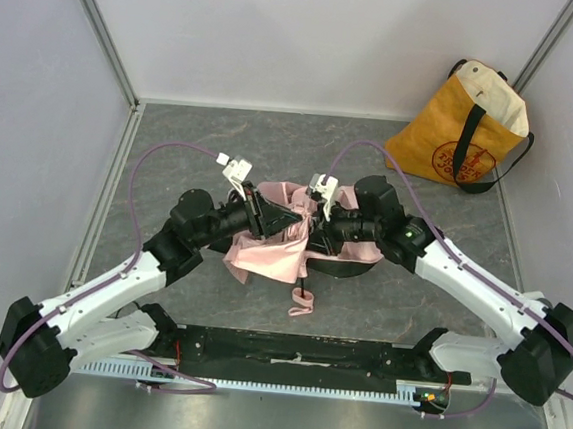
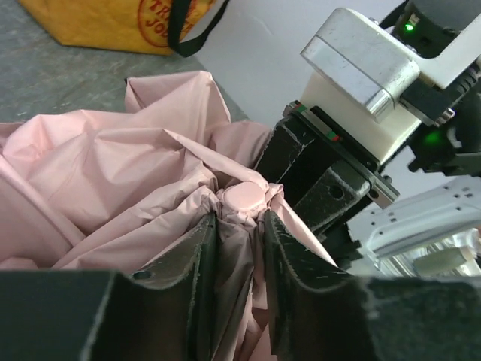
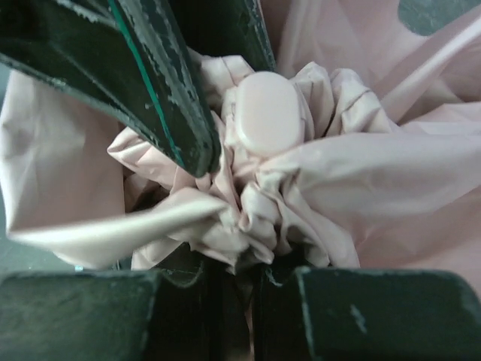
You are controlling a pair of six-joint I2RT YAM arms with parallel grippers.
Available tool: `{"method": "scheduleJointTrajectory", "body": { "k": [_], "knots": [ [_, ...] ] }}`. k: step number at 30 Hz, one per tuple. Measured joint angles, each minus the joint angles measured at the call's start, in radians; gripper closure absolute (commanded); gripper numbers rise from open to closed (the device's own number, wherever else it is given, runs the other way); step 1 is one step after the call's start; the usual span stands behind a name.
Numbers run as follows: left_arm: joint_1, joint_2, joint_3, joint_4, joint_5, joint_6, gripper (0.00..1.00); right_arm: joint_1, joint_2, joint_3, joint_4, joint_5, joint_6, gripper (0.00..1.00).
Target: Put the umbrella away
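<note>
The umbrella point(image 1: 268, 253) is held up half-folded above the middle of the table, its pale pink fabric crumpled and its small handle and strap point(image 1: 302, 302) pointing toward the arms. Both grippers meet at its top end. In the left wrist view my left gripper point(image 2: 240, 219) has its jaws pressed on the gathered fabric just below the round pink cap point(image 2: 246, 197). My right gripper point(image 3: 244, 274) is shut on a bunch of fabric beneath that cap point(image 3: 269, 113), with the left gripper's fingers point(image 3: 169, 90) right beside it. In the top view they are the left gripper point(image 1: 266, 216) and right gripper point(image 1: 317, 227).
A yellow tote bag point(image 1: 463, 125) with black straps leans in the far right corner, also seen in the left wrist view as the tote bag point(image 2: 113, 22). White walls close the table on three sides. A black rail point(image 1: 294, 354) runs along the near edge.
</note>
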Motion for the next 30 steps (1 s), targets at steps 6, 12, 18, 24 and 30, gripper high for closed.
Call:
{"method": "scheduleJointTrajectory", "body": {
  "k": [6, 12, 18, 24, 30],
  "knots": [
    [0.006, 0.052, -0.04, 0.042, -0.054, 0.035, 0.98, -0.014, 0.085, 0.027, -0.062, 0.065, -0.003, 0.93],
    [0.006, 0.039, -0.064, 0.1, -0.062, 0.06, 0.98, 0.001, 0.043, -0.003, -0.02, 0.149, 0.059, 0.61],
    [0.01, -0.01, -0.172, 0.215, -0.024, 0.047, 0.98, 0.041, -0.125, -0.167, 0.126, 0.208, 0.208, 0.31],
    [0.045, -0.011, -0.276, 0.33, 0.032, -0.011, 0.98, 0.043, -0.228, -0.193, 0.149, 0.251, 0.308, 0.13],
    [0.044, -0.037, -0.286, 0.338, 0.051, -0.025, 0.98, 0.042, -0.265, -0.06, 0.003, 0.351, 0.361, 0.11]
  ]
}}
